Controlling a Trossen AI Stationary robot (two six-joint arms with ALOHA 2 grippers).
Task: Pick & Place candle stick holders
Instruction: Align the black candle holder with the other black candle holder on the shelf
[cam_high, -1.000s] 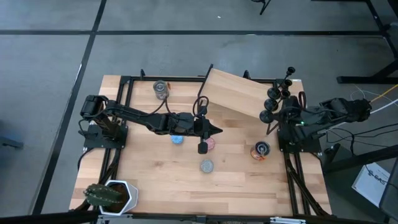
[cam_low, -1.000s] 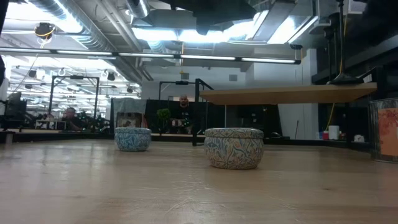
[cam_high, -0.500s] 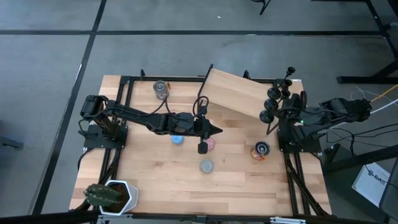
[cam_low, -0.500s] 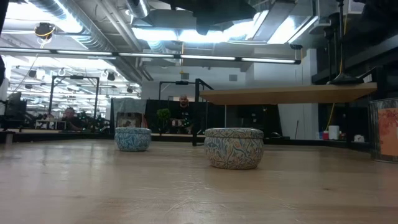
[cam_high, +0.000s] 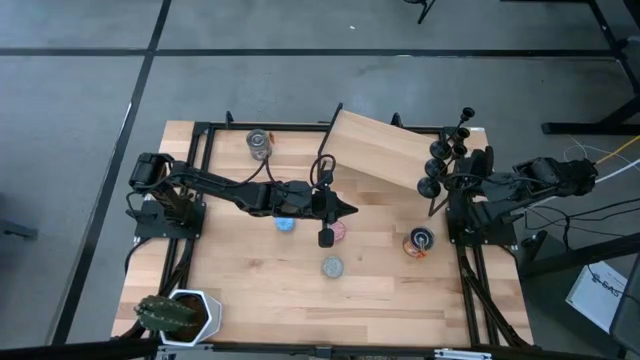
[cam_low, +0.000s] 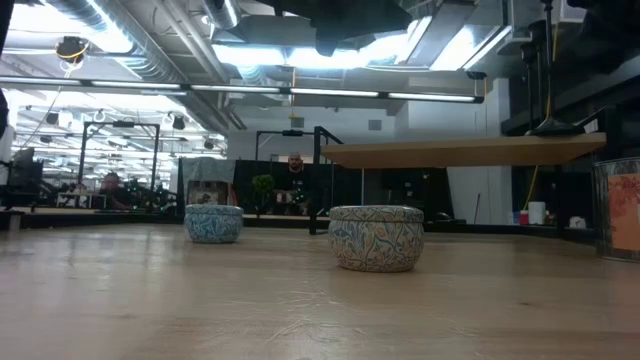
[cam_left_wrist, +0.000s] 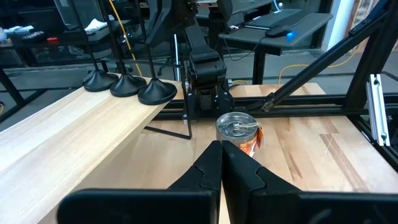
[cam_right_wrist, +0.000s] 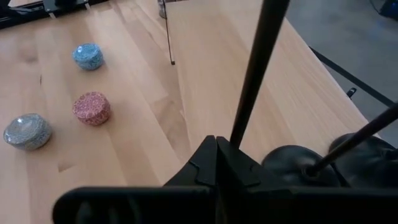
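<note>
Candle stick holders (cam_high: 440, 165) stand upright at raised board's (cam_high: 385, 150) right end; our right gripper (cam_right_wrist: 217, 149) nearest, fingers pressed together, seemingly against one stem. Left gripper (cam_high: 345, 210) pressed together, midtable.

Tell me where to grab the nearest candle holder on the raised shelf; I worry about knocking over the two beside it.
Take the candle holder by its thin upright stem, low down near the round base, which is too flat to pinch. Come in level from the shelf's right edge, where the right claw is, away from the other two holders.
</note>
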